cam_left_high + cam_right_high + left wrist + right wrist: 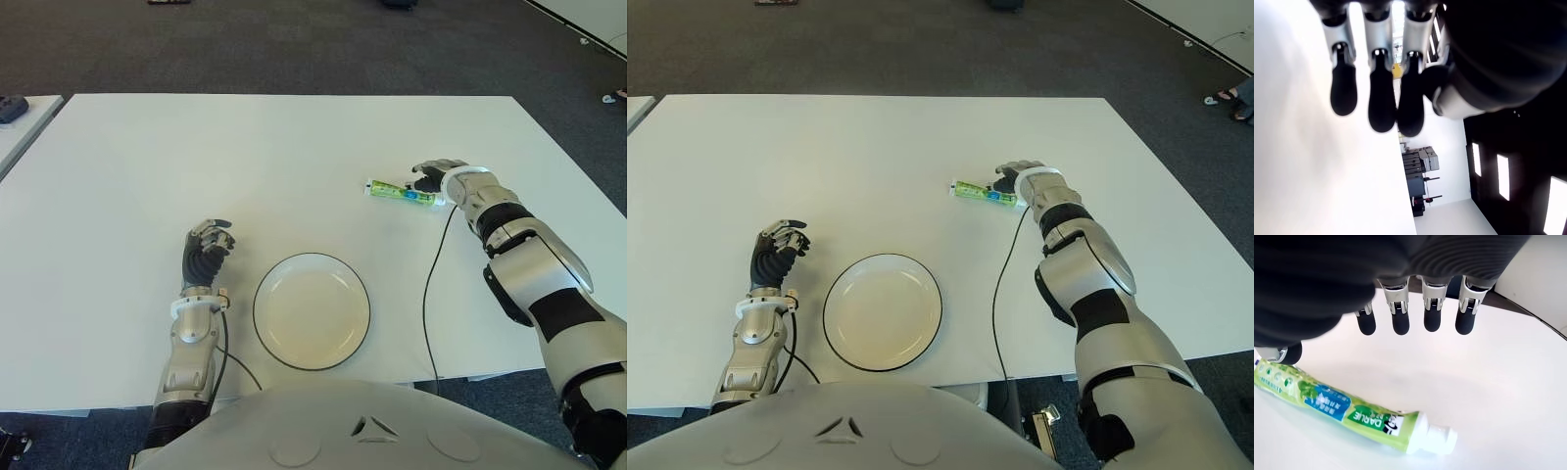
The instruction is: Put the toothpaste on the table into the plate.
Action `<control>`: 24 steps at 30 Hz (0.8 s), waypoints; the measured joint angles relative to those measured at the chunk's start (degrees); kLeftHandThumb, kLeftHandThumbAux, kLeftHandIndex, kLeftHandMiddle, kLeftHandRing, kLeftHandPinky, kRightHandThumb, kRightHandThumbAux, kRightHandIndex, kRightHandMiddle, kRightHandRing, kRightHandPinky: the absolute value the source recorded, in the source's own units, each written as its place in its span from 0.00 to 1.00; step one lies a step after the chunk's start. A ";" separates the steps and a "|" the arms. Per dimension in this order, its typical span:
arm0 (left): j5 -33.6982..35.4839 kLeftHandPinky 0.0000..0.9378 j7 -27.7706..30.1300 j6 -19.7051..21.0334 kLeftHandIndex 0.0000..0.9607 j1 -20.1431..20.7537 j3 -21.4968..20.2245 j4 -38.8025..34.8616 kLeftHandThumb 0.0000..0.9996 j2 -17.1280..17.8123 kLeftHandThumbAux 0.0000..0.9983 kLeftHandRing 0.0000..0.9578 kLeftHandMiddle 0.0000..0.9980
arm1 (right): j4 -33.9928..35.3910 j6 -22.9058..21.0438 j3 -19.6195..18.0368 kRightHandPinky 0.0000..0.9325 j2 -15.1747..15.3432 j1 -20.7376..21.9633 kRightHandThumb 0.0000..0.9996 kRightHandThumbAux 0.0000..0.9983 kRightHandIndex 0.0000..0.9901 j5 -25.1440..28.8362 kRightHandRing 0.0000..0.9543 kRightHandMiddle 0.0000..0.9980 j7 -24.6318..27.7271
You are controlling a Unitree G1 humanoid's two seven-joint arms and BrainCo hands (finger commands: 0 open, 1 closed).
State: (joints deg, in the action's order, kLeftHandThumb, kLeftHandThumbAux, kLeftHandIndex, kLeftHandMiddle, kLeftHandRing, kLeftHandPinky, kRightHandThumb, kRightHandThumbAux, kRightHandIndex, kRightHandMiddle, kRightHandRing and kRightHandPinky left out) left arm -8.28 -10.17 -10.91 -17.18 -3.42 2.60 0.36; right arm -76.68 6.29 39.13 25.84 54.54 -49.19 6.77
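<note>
Closest to the head camera is the plate (312,310), white with a dark rim and nothing on it, near the front edge of the table (147,157), where either arm can reach it.

At work is the right hand (438,177), reached out over the table beyond and to the right of the plate. Its wrist view shows four fingers (1431,318) hanging side by side, only partly curled, with open space under them; it has hold of nothing. The thumb seems to sit low beside the tube's flat tail, though that corner of the view is too dark to say whether it touches. I judge this spread pose as the set-up for a grasp: fingers on one side, thumb on the other, the tube lying outside the gap.

Under that hand lies the toothpaste (1354,413), flat on the table and well apart from the plate. In the eye views its cap end is at the hand and its tail points toward the robot's left. Lying flat, it leaves little room beneath, so the fingers will probably have to close low against the table.

On the tube, the word "DARLIE" can be read on a green panel by the white cap (1435,438), next to a blue panel with small writing I cannot make out.

Idle, the left hand (206,250) shows just left of the plate with its fingers curled and holding nothing.
</note>
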 measured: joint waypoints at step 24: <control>0.26 0.62 0.00 0.15 0.45 -2.36 0.05 -2.26 0.71 -0.25 0.72 0.63 0.62 | -1.79 0.28 2.70 0.00 -0.16 -4.87 0.50 0.14 0.00 -1.05 0.00 0.00 -2.17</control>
State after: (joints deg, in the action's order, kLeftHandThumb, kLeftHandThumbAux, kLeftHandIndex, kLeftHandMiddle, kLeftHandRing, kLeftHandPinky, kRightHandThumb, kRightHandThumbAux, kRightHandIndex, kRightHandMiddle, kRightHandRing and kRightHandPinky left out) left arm -8.02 -10.17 -10.76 -19.54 -3.37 0.34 0.11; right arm -78.47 6.57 41.84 25.68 49.68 -50.24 4.60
